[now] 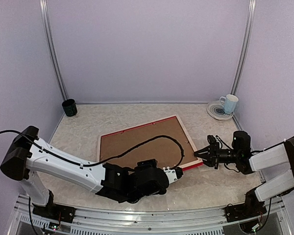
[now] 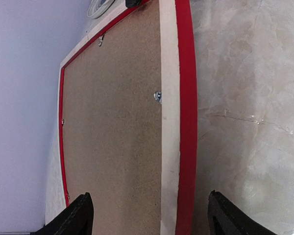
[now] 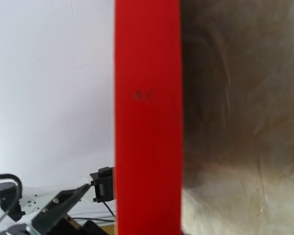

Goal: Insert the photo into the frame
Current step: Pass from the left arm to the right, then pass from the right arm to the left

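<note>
The frame point(image 1: 188, 142) is face down, its right corner held up off the table, pale wood back and brown backing board point(image 1: 137, 144) up, red edge showing along its near-right side. My right gripper point(image 1: 202, 153) is at the frame's right corner and looks shut on it; in the right wrist view the red edge point(image 3: 147, 122) fills the middle and no fingers show. My left gripper point(image 1: 180, 170) is open, low over the frame's near edge; in the left wrist view its jaws point(image 2: 154, 220) straddle the wood rim and red edge point(image 2: 187, 122). The photo is hidden.
A dark green cup point(image 1: 69, 107) stands at the back left. A pale blue mug point(image 1: 230, 103) sits on a striped plate point(image 1: 215, 112) at the back right. The left arm's black cable point(image 1: 157, 140) loops over the backing board.
</note>
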Robot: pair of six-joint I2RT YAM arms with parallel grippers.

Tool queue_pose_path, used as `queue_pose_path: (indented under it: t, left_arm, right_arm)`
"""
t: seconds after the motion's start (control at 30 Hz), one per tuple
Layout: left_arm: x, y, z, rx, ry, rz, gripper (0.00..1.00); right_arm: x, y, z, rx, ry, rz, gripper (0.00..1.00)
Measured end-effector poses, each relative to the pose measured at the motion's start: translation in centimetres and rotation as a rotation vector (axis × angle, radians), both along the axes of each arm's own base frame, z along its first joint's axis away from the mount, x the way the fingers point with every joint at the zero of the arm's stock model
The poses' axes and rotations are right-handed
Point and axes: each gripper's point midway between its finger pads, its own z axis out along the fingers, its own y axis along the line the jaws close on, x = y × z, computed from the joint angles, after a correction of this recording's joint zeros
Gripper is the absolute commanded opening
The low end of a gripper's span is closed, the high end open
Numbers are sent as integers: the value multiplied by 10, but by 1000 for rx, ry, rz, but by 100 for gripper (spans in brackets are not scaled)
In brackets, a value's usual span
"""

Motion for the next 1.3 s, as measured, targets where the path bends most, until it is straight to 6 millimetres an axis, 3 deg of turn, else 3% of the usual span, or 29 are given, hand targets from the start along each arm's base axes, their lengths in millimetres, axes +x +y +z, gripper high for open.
queue_pose_path:
  t: [0.3, 0.43, 0.73, 1.3]
  left_arm:
    - [7, 10, -34, 134, -113, 47, 63]
    - [10, 14, -34, 146, -147, 60, 55]
    - [18, 19, -43, 180, -217, 92, 53]
    - [28, 26, -32, 175, -324, 146, 8]
  right_arm:
    - [-1, -1, 9, -4, 18, -21, 8]
    - [-1, -2, 11, -5, 23, -26, 8]
    - [-2, -1, 12, -1, 42, -31, 8]
    - [-3, -1, 17, 11, 70, -45, 8]
